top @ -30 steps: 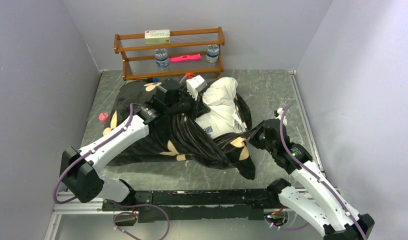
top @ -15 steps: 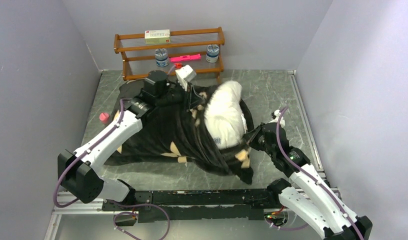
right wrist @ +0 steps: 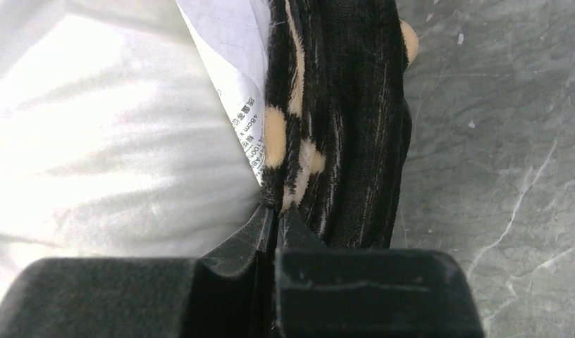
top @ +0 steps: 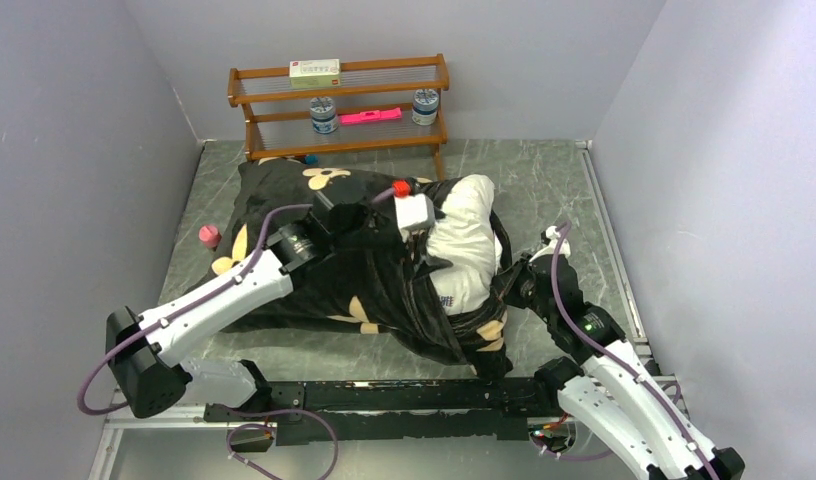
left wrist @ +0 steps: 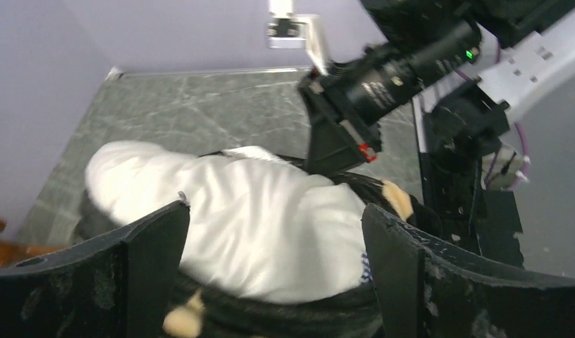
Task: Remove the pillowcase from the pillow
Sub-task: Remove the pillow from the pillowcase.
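Right wrist view shows the right pincer (right wrist: 274, 211) clamped on the pillowcase (right wrist: 341, 141) hem, right against the pillow (right wrist: 94, 127) and its printed tag (right wrist: 228, 84). The left pincer (left wrist: 274, 208) hangs above the pillow, fingers wide apart, gripping nothing. Half a second ago it was at the pillow's left side. Now the pillowcase lies flatter on the desk (top: 544, 180), wrapping the pillow's near end.

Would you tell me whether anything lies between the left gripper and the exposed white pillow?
Nothing visible does. In the left wrist view, the open left gripper faces the bare pillow directly; the pillowcase shows only along the pillow's edges.
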Motion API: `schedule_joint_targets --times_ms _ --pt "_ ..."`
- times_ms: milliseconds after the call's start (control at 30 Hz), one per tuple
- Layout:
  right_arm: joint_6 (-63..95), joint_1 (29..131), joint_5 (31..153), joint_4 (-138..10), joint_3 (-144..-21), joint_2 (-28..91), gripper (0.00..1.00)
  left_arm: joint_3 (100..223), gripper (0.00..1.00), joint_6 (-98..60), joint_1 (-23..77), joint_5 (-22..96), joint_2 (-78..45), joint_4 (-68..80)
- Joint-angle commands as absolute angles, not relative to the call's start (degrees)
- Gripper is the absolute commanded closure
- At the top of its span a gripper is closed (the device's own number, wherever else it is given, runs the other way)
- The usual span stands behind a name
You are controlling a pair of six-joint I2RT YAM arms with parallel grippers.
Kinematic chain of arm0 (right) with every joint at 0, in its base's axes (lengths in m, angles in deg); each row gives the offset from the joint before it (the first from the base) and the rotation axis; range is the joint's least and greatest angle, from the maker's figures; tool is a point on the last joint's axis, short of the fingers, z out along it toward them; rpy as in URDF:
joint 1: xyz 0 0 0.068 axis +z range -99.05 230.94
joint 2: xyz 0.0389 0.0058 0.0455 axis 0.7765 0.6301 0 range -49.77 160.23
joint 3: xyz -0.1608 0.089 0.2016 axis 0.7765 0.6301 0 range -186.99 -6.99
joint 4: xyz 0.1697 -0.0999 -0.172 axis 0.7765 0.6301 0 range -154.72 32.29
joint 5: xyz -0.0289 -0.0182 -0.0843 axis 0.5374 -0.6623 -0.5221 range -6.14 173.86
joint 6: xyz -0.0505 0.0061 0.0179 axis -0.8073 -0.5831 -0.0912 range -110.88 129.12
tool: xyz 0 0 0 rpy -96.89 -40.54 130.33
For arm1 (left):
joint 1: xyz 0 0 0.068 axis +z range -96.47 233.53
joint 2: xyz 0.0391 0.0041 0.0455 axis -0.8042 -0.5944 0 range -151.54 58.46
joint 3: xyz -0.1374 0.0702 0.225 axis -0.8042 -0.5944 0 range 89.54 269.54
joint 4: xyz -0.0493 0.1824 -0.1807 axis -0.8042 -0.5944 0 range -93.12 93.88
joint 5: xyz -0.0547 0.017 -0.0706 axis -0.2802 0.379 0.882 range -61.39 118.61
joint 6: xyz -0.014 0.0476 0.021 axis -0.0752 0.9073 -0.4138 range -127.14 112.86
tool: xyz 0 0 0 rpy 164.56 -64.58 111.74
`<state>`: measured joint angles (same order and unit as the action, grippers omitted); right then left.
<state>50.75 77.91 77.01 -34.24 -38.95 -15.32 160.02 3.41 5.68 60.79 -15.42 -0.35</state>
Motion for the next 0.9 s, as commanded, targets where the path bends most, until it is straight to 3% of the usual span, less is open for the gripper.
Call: schedule_joint_targets --times_ms 0,300,500,867 --pt "49.9 78.0 78.6 -35.8 -38.4 -18.6 1.0 159.1 0.03 14.4 -0.5 63.1 -17.0 -1.2" --pt "49.9 78.1 78.8 -35.4 -37.4 -21.8 1.0 163.7 0.03 29.5 -10.2 52.5 -25.7 -11.3" --pt "49.4 78.1 78.8 -35.3 -37.2 -22.8 1.0 170.1 0.03 38.6 -16.1 37.8 -33.1 -18.7" --pt "49.6 78.1 80.1 -36.8 -36.6 -23.1 1.0 169.1 0.06 44.4 -17.4 23.8 -39.0 -18.3"
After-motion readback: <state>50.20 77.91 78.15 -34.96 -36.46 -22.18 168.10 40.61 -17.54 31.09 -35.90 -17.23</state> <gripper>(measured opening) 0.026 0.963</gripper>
